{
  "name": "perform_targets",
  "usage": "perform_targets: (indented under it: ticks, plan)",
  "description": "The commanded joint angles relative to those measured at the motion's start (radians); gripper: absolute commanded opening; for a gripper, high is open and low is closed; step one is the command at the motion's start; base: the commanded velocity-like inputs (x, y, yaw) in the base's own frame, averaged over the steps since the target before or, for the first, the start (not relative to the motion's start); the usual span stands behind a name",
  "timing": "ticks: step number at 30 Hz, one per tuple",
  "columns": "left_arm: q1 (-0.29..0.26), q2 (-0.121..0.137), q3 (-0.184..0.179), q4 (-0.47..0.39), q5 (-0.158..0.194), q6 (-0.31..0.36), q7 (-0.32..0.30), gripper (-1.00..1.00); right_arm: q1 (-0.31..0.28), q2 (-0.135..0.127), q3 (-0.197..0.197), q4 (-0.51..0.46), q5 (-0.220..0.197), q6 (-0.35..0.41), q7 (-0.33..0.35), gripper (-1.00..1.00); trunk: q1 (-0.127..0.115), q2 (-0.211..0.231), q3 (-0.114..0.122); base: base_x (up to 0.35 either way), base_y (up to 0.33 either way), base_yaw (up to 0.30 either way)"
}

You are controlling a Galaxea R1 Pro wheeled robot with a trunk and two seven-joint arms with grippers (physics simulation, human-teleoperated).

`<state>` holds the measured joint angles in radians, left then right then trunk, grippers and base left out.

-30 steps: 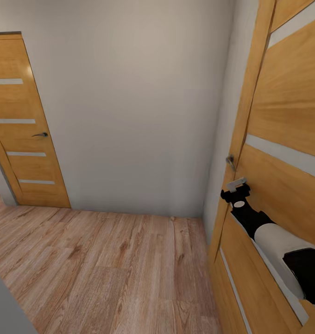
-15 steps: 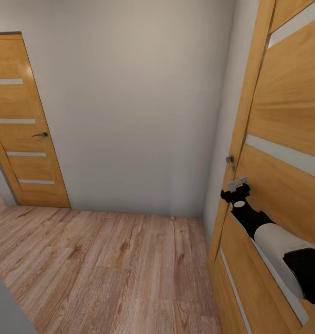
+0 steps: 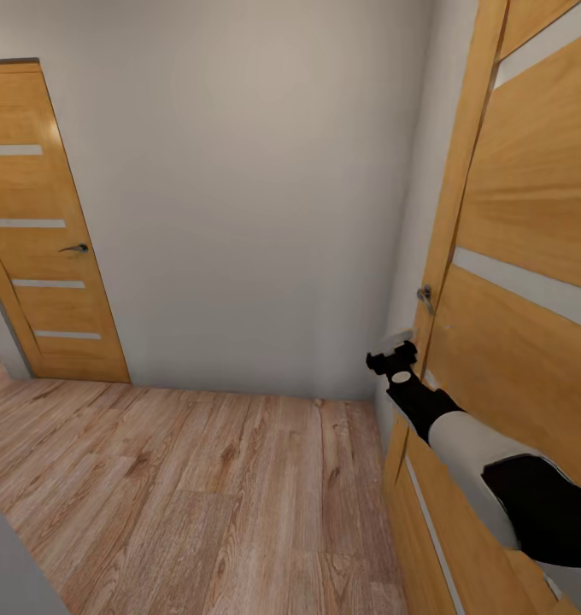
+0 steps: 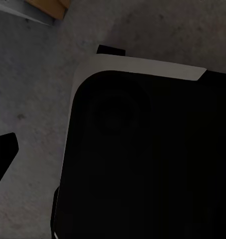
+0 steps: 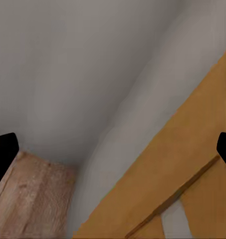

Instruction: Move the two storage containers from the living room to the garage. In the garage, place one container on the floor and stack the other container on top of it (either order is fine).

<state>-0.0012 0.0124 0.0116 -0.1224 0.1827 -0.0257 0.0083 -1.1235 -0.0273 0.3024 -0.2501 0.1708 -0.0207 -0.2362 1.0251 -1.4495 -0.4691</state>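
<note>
Over on the left, a closed door (image 3: 47, 226) in warm orange wood carries pale horizontal strips and a small dark lever handle (image 3: 75, 248). Next comes a flat, matte grey-white wall (image 3: 248, 188) above light wood planks (image 3: 196, 495), grainy and knotted. At the right, the right gripper (image 3: 391, 350) hovers by a second wooden door (image 3: 521, 256), just below its metal handle (image 3: 425, 296); its fingertips sit wide apart, pinching nothing. The left wrist view looks down on dark, rough grey floor (image 4: 33, 99) and a black robot part (image 4: 142, 159); I cannot tell that gripper's spread.
</note>
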Motion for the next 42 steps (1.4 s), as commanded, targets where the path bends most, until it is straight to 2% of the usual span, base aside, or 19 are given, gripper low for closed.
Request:
perform_targets:
  ticks: [1,2,3,4,6,11,15,16,17,18,19,22,23,24,29,31,33,37,42]
  plan:
    - [0.0,0.0,0.001,-0.001,0.006,-0.002,0.001,1.0,-0.001,0.02,0.0,0.011,0.008,-0.002,-0.001,1.0,0.0,-0.001,-0.001,0.0,0.0,0.0]
    - [0.0,0.0,0.001,-0.001,0.006,-0.002,0.001,1.0,-0.001,0.059,0.0,0.032,0.008,-0.003,0.004,1.0,0.0,-0.001,-0.001,0.0,0.0,0.0]
    - [0.0,0.0,0.001,-0.001,0.006,-0.002,0.001,1.0,-0.001,0.076,0.0,0.044,0.009,-0.004,0.007,1.0,0.0,-0.001,-0.001,0.0,0.0,0.0]
    - [0.001,0.0,0.001,-0.001,0.006,-0.002,0.001,1.0,-0.001,0.117,0.0,0.073,0.01,-0.006,0.014,1.0,0.0,-0.001,-0.001,0.0,0.0,0.0]
    - [0.0,0.0,0.001,-0.001,0.006,-0.002,0.001,1.0,-0.001,0.147,-0.001,0.092,0.009,-0.007,0.022,1.0,0.0,-0.001,-0.001,0.0,0.0,0.0]
    - [0.0,0.0,0.001,-0.002,0.006,-0.002,0.0,1.0,-0.001,0.172,-0.002,0.157,0.005,-0.01,0.066,1.0,0.0,-0.001,-0.001,0.0,0.0,0.0]
    - [0.0,0.0,0.001,-0.002,0.006,-0.002,0.0,1.0,0.014,0.17,-0.011,0.252,-0.061,-0.04,0.174,1.0,0.0,-0.001,-0.001,0.0,0.0,0.0]
    - [0.0,0.0,0.001,-0.002,0.006,-0.002,0.0,1.0,0.041,0.165,-0.012,0.263,-0.075,-0.049,0.21,1.0,0.0,-0.001,-0.001,0.0,0.0,0.0]
    - [0.0,0.0,0.0,-0.002,0.006,-0.002,0.001,1.0,0.108,0.134,-0.013,0.273,-0.086,-0.054,0.266,1.0,0.0,-0.001,-0.001,0.0,0.0,0.0]
    - [0.0,0.0,0.001,-0.001,0.006,-0.002,0.001,1.0,0.251,0.06,-0.012,0.28,-0.094,-0.054,0.351,1.0,0.0,-0.001,-0.001,0.0,0.0,0.0]
    - [0.0,0.0,0.001,-0.002,0.006,-0.002,0.001,1.0,0.309,0.038,-0.012,0.282,-0.096,-0.053,0.374,1.0,0.0,-0.001,-0.001,0.0,0.0,0.0]
    - [0.0,0.0,0.001,-0.001,0.006,-0.002,0.001,1.0,0.429,0.006,-0.012,0.283,-0.099,-0.052,0.395,1.0,0.0,-0.001,-0.001,0.0,0.0,0.0]
    - [0.0,-0.001,0.001,-0.001,0.006,-0.002,0.0,1.0,0.612,-0.032,-0.012,0.284,-0.102,-0.059,0.4,1.0,0.0,-0.001,-0.001,0.0,0.0,0.0]
    - [0.0,-0.002,0.001,-0.001,0.006,-0.002,0.0,1.0,0.667,-0.038,-0.013,0.284,-0.104,-0.062,0.401,1.0,0.0,-0.001,-0.001,0.0,0.0,0.0]
    - [0.0,-0.001,0.001,-0.001,0.006,-0.002,0.001,1.0,0.808,-0.051,-0.014,0.284,-0.108,-0.073,0.398,1.0,0.0,-0.001,-0.001,0.0,0.0,0.0]
    - [0.0,0.0,0.001,-0.002,0.006,-0.002,0.001,1.0,0.897,-0.058,-0.014,0.284,-0.11,-0.113,0.397,1.0,0.0,-0.001,-0.001,0.0,0.0,0.0]
    - [0.0,0.0,0.001,-0.002,0.006,-0.002,0.001,1.0,0.943,-0.064,-0.014,0.284,-0.11,-0.142,0.396,1.0,0.0,-0.001,-0.001,0.0,0.0,0.0]
    - [0.0,0.0,0.001,-0.002,0.006,-0.002,0.001,1.0,0.986,-0.07,-0.014,0.284,-0.111,-0.17,0.395,1.0,0.0,-0.001,-0.001,0.0,0.0,0.0]
    - [0.0,0.0,0.001,-0.002,0.006,-0.002,0.001,1.0,1.001,-0.072,-0.014,0.284,-0.111,-0.177,0.394,1.0,0.0,-0.001,-0.001,0.0,0.0,0.0]
